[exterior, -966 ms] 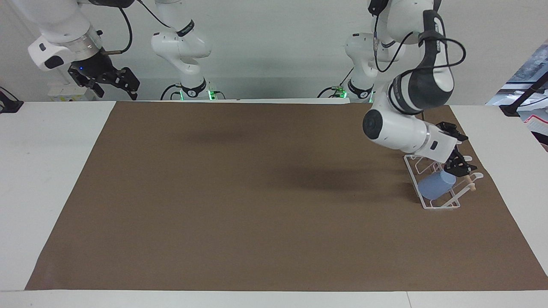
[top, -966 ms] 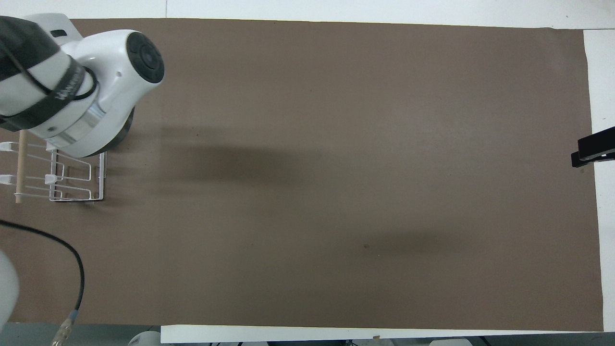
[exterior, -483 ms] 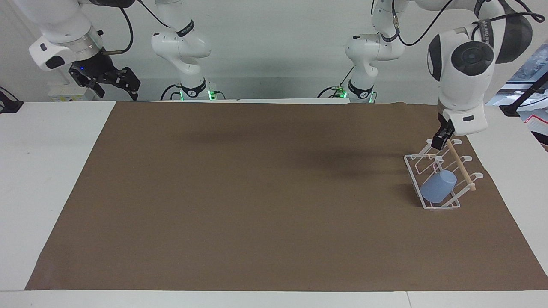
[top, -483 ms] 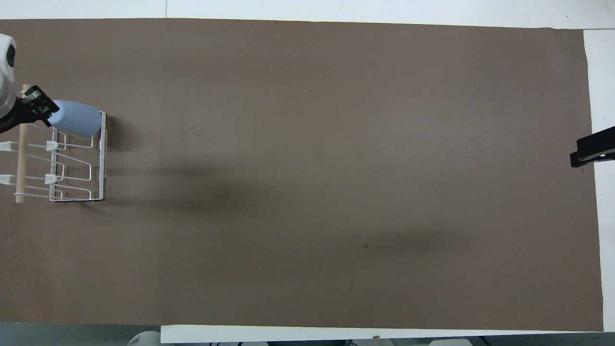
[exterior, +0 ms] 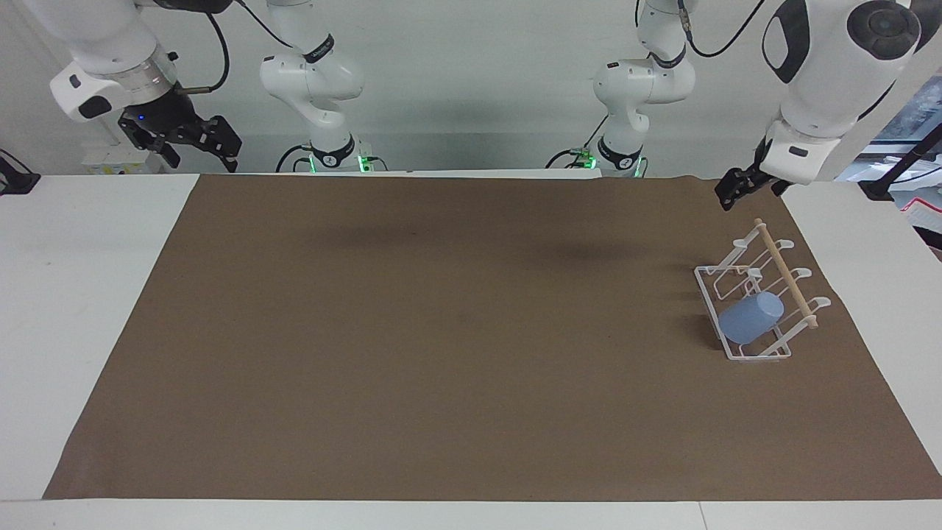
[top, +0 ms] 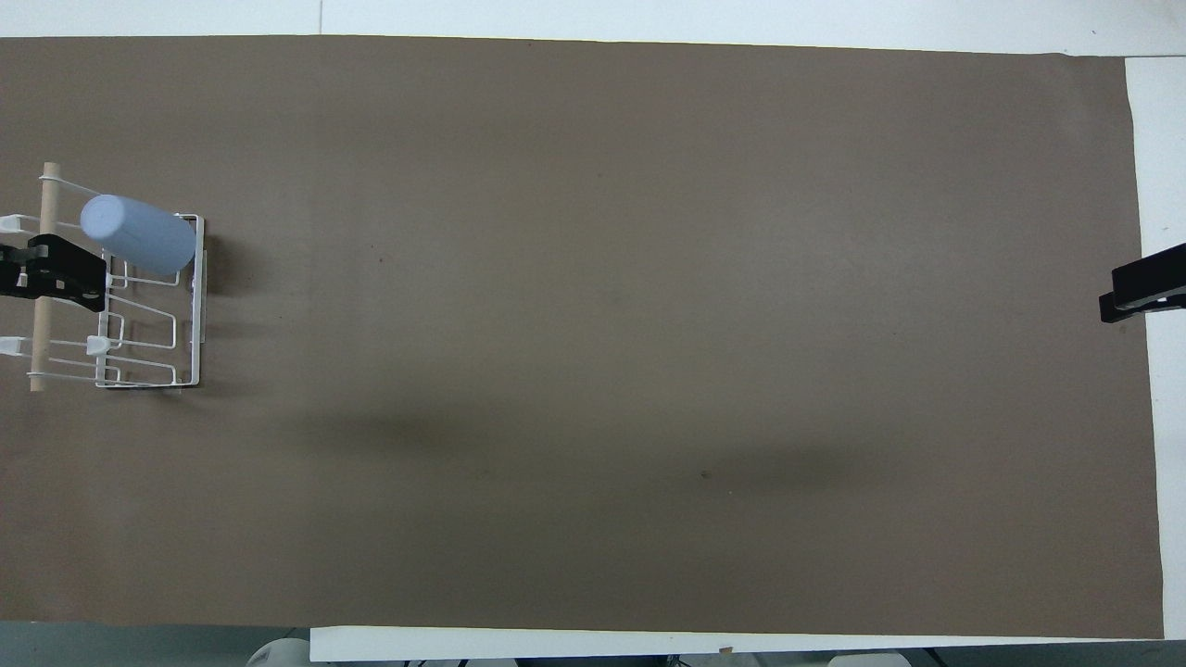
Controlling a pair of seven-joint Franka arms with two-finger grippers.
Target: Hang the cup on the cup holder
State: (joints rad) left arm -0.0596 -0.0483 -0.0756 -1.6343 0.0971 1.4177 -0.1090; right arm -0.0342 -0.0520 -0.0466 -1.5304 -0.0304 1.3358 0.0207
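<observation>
The light-blue cup (exterior: 751, 318) hangs tilted, mouth down, on the cup holder (exterior: 786, 276), on the prong farthest from the robots. The white wire holder with its wooden dowel stands at the left arm's end of the table. The cup (top: 139, 233) and the holder (top: 185, 352) also show in the overhead view. My left gripper (exterior: 749, 190) is open, empty and raised, clear of the holder; from overhead it (top: 56, 278) covers the dowel. My right gripper (exterior: 184, 141) is open and waits, raised over the right arm's end of the table; only its tip (top: 1140, 295) shows overhead.
A brown mat (exterior: 441, 331) covers most of the white table (exterior: 81, 294). White table strips run along both ends. A small black fixture (exterior: 15, 180) sits at the table's edge by the right arm.
My left gripper has let go of the cup, lifted away from the holder and drawn back toward its base. The cup stays on the prong. The right arm has not moved.
</observation>
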